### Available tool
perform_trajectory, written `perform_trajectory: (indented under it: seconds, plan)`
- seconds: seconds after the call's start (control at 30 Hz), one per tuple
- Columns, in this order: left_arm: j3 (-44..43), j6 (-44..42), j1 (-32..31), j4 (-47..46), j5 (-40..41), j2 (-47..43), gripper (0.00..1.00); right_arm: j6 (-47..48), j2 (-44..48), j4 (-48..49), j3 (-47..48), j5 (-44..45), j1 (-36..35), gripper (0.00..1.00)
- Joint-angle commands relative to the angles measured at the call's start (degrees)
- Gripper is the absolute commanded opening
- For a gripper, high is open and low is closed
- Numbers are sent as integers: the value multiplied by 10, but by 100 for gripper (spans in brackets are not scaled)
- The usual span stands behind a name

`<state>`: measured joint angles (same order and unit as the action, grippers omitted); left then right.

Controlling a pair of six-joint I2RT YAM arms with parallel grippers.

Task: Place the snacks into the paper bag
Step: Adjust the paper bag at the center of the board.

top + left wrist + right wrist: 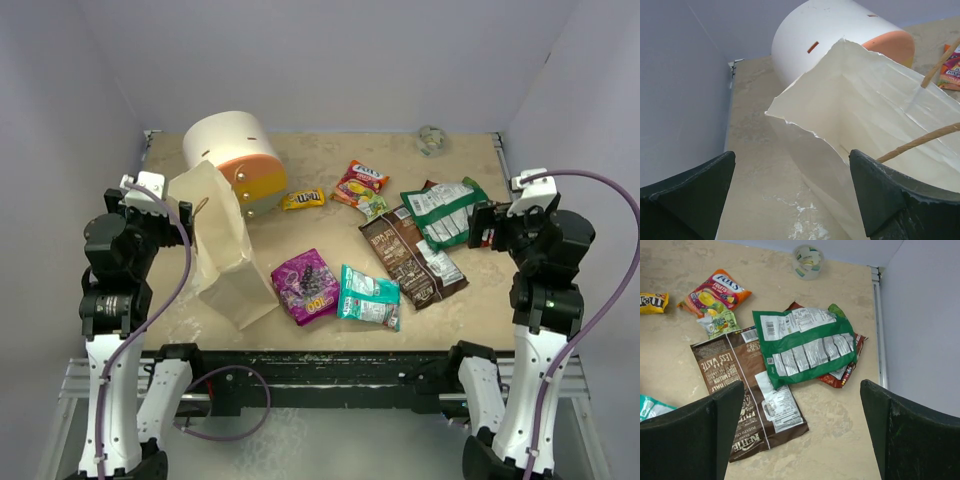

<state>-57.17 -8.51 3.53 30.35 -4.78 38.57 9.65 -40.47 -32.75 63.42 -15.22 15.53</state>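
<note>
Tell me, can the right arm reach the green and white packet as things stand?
Probably yes. The right gripper is open high above the table, and the green-white packet lies partly on top of the brown packet with nothing covering it.

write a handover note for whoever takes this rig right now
Left tool: open, empty, facing the open mouth of the paper bag.
Right tool: open, empty, over the green-white packet.
On the table, right of the bag: purple packet, teal packet, brown packet, orange-red packet, yellow packet, tiny green packet.
Done: nothing seen in the bag.
Left: every packet.
</note>
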Motion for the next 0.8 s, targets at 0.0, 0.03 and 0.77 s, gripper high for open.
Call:
perform_trajectory:
  seconds: [0.0,0.03,0.77]
  plan:
    - [22,3,12,-40,-31,-14,99,4,10,43,-14,-31,8,100]
    - [25,3,13,-45,-33,-16,99,3,10,45,-16,-36,9,100]
    - [-62,-22,27,-16,-68,19,99,31,-12,52,19,-101,18,100]
